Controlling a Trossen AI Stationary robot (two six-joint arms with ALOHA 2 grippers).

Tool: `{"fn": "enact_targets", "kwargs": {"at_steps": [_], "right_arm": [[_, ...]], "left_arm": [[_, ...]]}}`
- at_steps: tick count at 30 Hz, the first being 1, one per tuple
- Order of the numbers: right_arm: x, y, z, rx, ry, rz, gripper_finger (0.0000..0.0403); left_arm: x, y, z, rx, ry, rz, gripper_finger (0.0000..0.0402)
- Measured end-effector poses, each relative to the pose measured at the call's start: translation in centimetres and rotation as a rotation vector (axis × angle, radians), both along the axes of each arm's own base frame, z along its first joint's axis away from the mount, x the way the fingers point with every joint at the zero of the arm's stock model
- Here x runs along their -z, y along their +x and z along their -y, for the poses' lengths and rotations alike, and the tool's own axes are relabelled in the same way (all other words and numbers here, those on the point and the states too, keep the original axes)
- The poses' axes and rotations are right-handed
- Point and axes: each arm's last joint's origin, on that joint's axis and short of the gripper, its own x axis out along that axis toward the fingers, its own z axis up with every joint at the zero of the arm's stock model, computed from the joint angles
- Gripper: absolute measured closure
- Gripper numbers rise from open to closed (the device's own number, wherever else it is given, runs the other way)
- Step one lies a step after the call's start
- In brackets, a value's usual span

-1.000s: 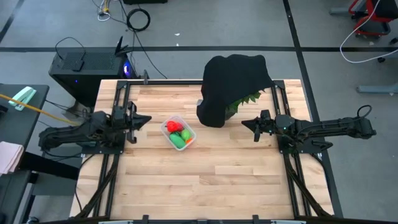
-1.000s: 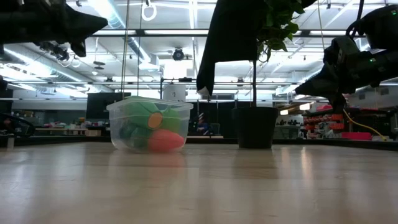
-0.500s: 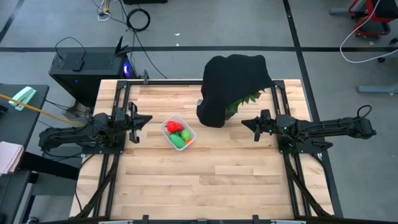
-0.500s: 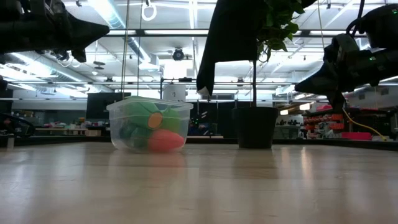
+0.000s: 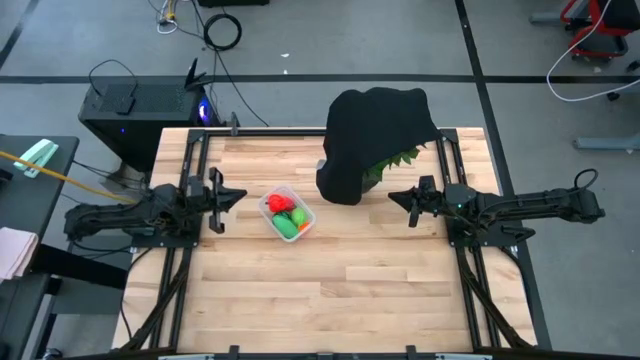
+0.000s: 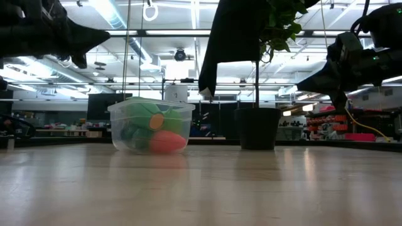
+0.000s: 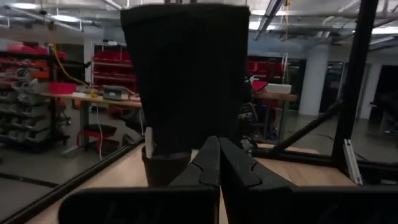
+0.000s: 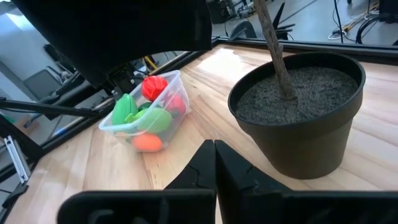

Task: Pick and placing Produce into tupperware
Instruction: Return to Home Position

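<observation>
The clear tupperware sits on the wooden surface, left of centre, and holds the produce: a red piece high in the pile, light green pieces beside it, and an orange-red one low against the wall. The left tool hovers above the surface just left of the box, its fingers pressed together and holding nothing. The right tool hangs on the opposite side, well apart from the box, likewise closed and empty, pointing toward it. Near the box, toward the back, stands a dark pot of soil, with a black cloth draped over the plant above it.
</observation>
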Motion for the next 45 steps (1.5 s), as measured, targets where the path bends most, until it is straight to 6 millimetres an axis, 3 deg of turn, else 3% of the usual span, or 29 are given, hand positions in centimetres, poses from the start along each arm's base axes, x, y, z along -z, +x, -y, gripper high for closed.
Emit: {"fn": "enact_targets", "kwargs": {"at_steps": [4, 19, 28, 36, 45], "right_arm": [[0.0, 0.0, 0.0, -0.001, -0.001, 0.0, 0.04], [-1.4, 0.2, -0.1, -0.047, -0.094, 0.121, 0.0402], [-1.3, 0.3, -0.6, -0.256, -0.187, 0.093, 0.0402], [-1.1, 0.3, -0.7, -0.286, -0.283, 0.056, 0.0403], [-3.6, -0.4, -0.8, -0.264, -0.448, 0.276, 0.0403]], "left_arm": [[-0.5, -0.2, 0.2, 0.015, 0.025, 0.051, 0.0397], [1.0, 0.2, 1.1, 0.146, 0.053, -0.113, 0.0399], [1.9, 0.3, 1.2, 0.195, 0.025, -0.197, 0.0399], [1.8, 0.2, 1.2, 0.195, 0.03, -0.195, 0.0382], [1.8, 0.2, 1.2, 0.199, 0.0, -0.191, 0.0395]]}}
